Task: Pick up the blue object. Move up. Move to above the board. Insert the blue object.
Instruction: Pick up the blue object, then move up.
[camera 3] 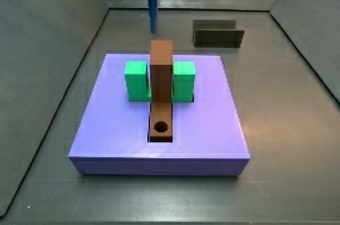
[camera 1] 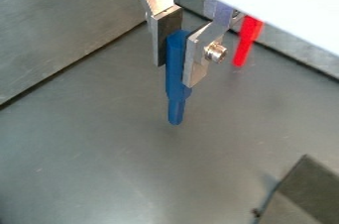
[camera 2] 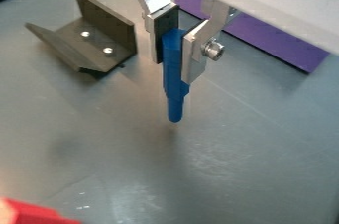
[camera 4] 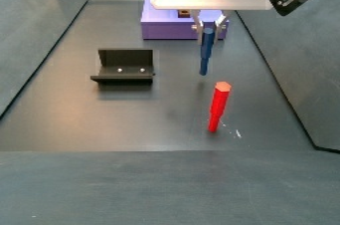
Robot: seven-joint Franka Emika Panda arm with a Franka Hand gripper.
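Note:
My gripper [camera 1: 180,59] is shut on the upper part of the blue object [camera 1: 175,94], a slim blue peg hanging upright between the silver fingers, as both wrist views show [camera 2: 172,84]. In a side view the gripper [camera 4: 209,22] holds the peg [camera 4: 206,52] with its tip near the grey floor, in front of the board [camera 4: 170,27]. The board [camera 3: 200,129] is a lavender slab with a brown strip [camera 3: 161,70], a round hole [camera 3: 161,126] and two green cubes [camera 3: 137,81]. The peg [camera 3: 153,15] hangs behind the board's far edge.
A short red stick [camera 4: 218,107] stands upright on the floor close to the peg and shows in a wrist view [camera 1: 247,42]. The dark fixture [camera 4: 125,66] stands to one side and shows in both wrist views [camera 2: 90,35]. Grey walls enclose the floor.

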